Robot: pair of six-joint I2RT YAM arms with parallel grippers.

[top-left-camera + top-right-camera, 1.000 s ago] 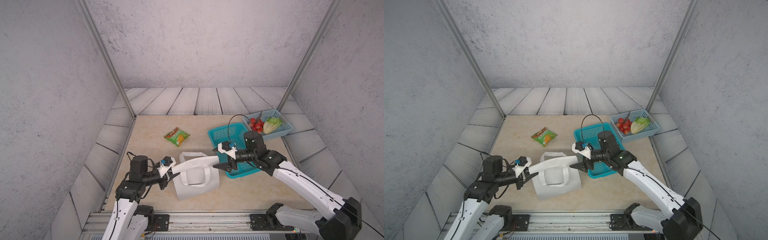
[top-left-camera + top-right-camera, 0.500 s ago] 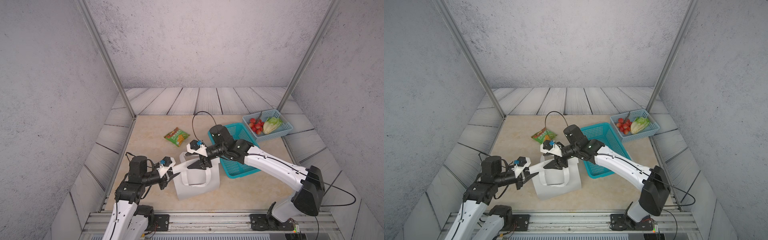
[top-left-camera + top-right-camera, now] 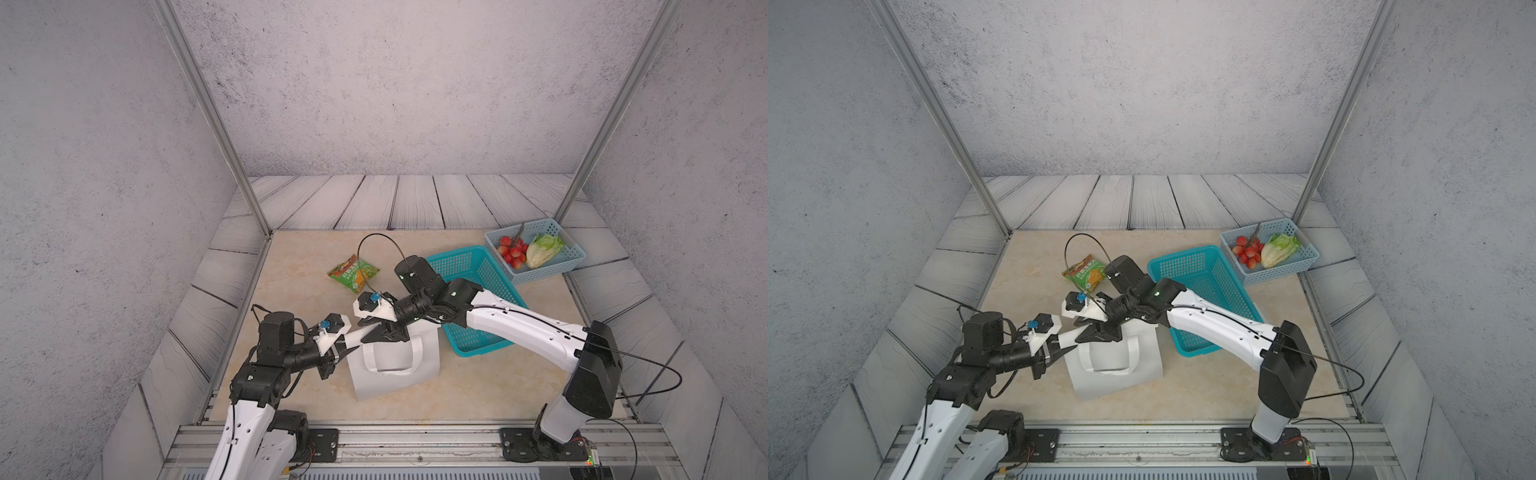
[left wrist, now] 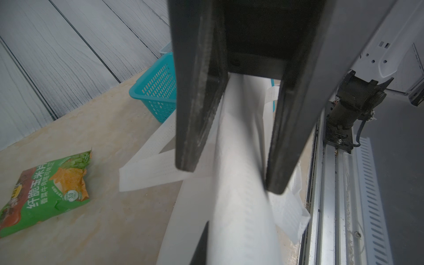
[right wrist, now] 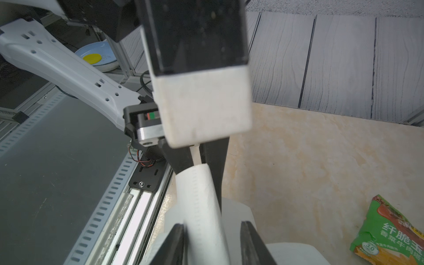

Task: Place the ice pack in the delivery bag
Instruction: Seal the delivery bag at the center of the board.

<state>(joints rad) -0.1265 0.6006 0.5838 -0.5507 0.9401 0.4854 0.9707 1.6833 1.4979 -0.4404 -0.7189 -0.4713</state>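
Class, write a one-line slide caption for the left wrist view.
The left gripper, jaws shut on the white top edge of the delivery bag; a green snack packet and teal basket lie beyond.

We cannot see into the delivery bag (image 3: 395, 374): its mouth lies hidden under the right gripper (image 3: 365, 331) in both top views. The right arm (image 3: 519, 328) covers part of the teal basket (image 3: 461, 266). The snack packet (image 4: 46, 190) is cut by the left wrist view's edge, and the bag's top edge is blurred there. The red fruits (image 3: 513, 251) are too small to name.
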